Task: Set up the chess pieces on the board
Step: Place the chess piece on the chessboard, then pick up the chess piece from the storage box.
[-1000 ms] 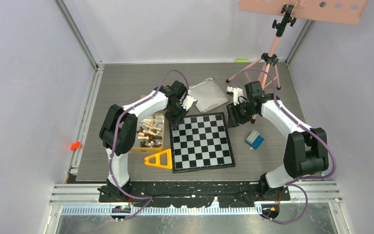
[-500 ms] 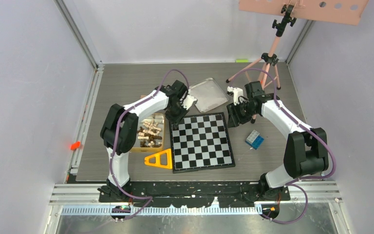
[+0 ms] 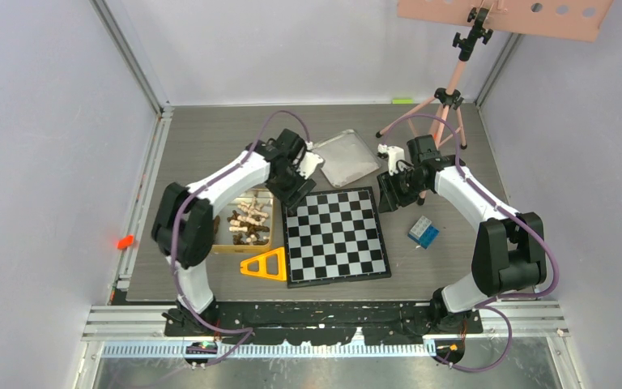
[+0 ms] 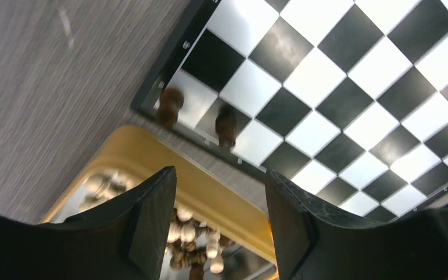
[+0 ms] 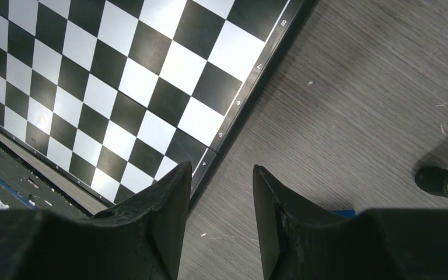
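Note:
The black-and-white board (image 3: 340, 239) lies at the table's middle. In the left wrist view two dark brown chess pieces (image 4: 169, 105) (image 4: 226, 125) stand upright on neighbouring squares along the board's (image 4: 338, 76) edge. My left gripper (image 4: 219, 175) hangs open above them and above the gold tin's rim, holding nothing; from above, the left gripper (image 3: 294, 193) is over the board's far left corner. More chess pieces (image 3: 249, 220), dark and pale, lie heaped in the tin. My right gripper (image 3: 387, 197) is open and empty at the board's far right corner (image 5: 105, 87), with bare table between its fingers (image 5: 175, 198).
The gold tin (image 3: 269, 241) sits left of the board, with a yellow triangle (image 3: 264, 266) in front of it. A silver lid (image 3: 347, 158) lies behind the board. A blue block (image 3: 423, 232) rests to the right. A pink tripod (image 3: 450, 97) stands behind the right arm, one foot (image 5: 434, 181) nearby.
My left gripper has opened and drawn back from the board's far left corner, letting go of a dark piece. The left arm's elbow swung left. The right arm stayed still.

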{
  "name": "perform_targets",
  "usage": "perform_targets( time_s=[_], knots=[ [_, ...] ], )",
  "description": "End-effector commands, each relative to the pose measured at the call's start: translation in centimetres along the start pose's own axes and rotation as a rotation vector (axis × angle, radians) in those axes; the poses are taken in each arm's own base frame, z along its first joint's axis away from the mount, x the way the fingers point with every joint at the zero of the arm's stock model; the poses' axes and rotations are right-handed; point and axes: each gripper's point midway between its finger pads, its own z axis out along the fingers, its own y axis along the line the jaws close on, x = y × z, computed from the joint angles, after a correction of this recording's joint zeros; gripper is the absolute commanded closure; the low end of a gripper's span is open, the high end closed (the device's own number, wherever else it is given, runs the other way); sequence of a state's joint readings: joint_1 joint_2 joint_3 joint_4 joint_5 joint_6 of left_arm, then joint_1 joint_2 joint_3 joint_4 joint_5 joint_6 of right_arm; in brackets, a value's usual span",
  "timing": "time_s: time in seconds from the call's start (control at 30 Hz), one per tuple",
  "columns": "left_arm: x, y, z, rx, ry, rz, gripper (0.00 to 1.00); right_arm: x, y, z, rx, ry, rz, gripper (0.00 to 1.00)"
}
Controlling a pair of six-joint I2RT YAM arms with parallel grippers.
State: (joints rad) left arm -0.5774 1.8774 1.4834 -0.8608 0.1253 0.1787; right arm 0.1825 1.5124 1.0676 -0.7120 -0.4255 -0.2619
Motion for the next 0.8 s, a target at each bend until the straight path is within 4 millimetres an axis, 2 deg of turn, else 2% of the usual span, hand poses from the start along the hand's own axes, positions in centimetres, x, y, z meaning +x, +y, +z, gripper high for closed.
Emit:
perform_targets(
  time_s=[0.0,0.23,0.37,0.53,0.77],
  knots=[
    [1.0,1.2,-6.0,-0.070,-0.099,0.037,0.40,-0.7,0.0,-0.3,-0.008,-0.021,-0.023,0.51],
    [8.0,4.3,-8.3,-0.116,-0.017,0.022,0.50,-0.6,0.1,-0.1,-0.014,-0.015,-0.021,0.51],
    [10.6,5.5,-7.8,-0.109,0.023,0.058,0.53,-0.6,0.1,-0.1,-0.017,-0.015,-0.021,0.51],
    [11.8,5.9,-5.9,-0.106,0.048,0.126,0.54,-0.6,0.1,-0.1,-0.018,-0.015,-0.022,0.51],
    [11.3,6.1,-4.2,-0.087,0.043,0.136,0.59,-0.5,0.2,-0.1,-0.021,-0.011,-0.022,0.51]
  ],
)
